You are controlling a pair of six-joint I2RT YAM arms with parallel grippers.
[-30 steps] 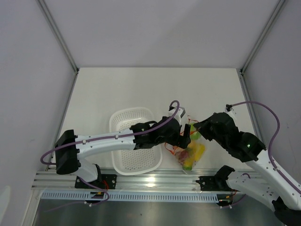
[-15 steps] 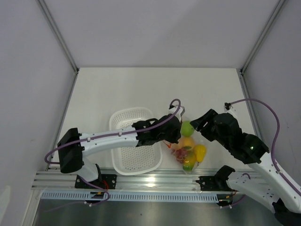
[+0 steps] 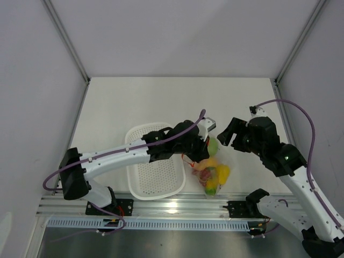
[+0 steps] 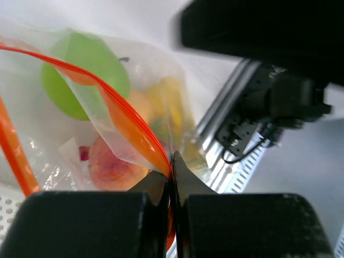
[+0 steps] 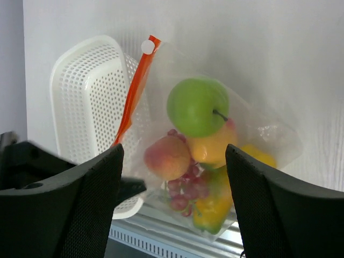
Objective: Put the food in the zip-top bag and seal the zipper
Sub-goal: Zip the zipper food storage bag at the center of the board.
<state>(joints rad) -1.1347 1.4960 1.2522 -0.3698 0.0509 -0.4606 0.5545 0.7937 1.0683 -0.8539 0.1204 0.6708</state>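
Note:
The clear zip-top bag (image 3: 213, 171) lies right of the basket with the food inside: green apple (image 5: 196, 106), peach (image 5: 166, 157), dark red grapes (image 5: 188, 192), an orange-yellow fruit (image 5: 216, 149) and a yellow one (image 5: 259, 156). My left gripper (image 4: 172, 164) is shut on the red-orange zipper (image 4: 115, 109) at the bag's mouth edge; in the top view that left gripper (image 3: 200, 145) sits over the bag's upper left. A second stretch of the strip shows apart at the left. My right gripper (image 5: 173, 161) stands open, off the bag, to its right (image 3: 228, 134).
A white perforated basket (image 3: 154, 161) lies left of the bag, under my left arm. The aluminium rail (image 3: 177, 204) at the table's near edge runs just below the bag. A white slider tab (image 5: 146, 47) sits at the zipper's far end.
My left gripper has shut on the zipper strip. My right gripper has opened, let go of the bag and drawn back to the right. The fruit now shows more fully through the bag.

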